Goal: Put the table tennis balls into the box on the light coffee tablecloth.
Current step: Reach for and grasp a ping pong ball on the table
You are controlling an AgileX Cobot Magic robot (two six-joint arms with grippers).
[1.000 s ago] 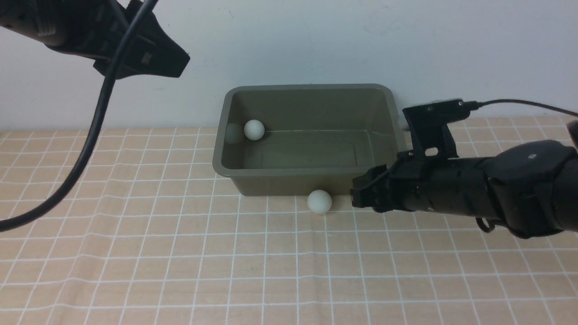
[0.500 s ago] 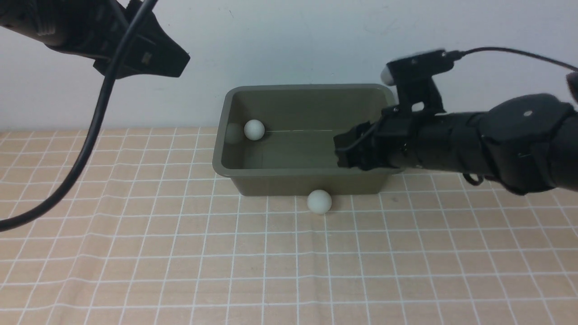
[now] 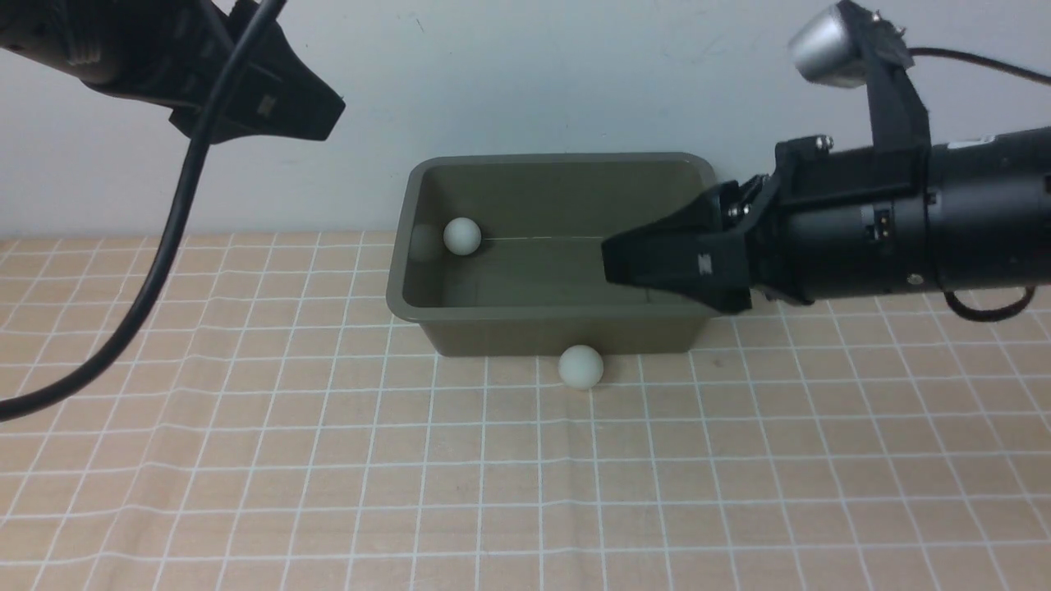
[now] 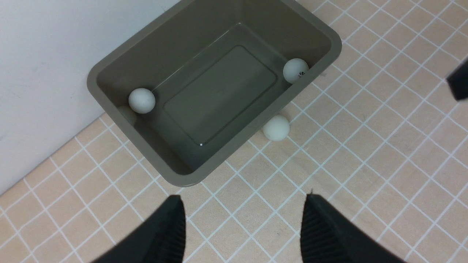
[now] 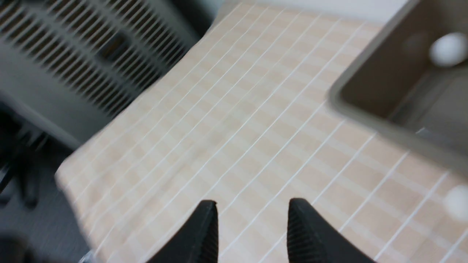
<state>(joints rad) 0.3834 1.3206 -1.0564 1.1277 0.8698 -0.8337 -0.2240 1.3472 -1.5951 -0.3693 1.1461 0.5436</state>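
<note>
Box [image 3: 525, 313] holds two balls [image 4: 141, 100]; right arm [image 3: 870, 238] horizontal, left arm [image 3: 123, 49] raised, both jaws spread.

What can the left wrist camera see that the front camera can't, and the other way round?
Only the left wrist view: a second small white table tennis ball with a dark printed mark inside the dark olive-green plastic box, and the left gripper's open fingers.
Only the front view: the whole black right gripper, which blocks part of the box from this camera, and a hanging black cable.
Both: the plain white ball in the box, the white ball outside beside the box, and the light peach-tan checked tablecloth.
</note>
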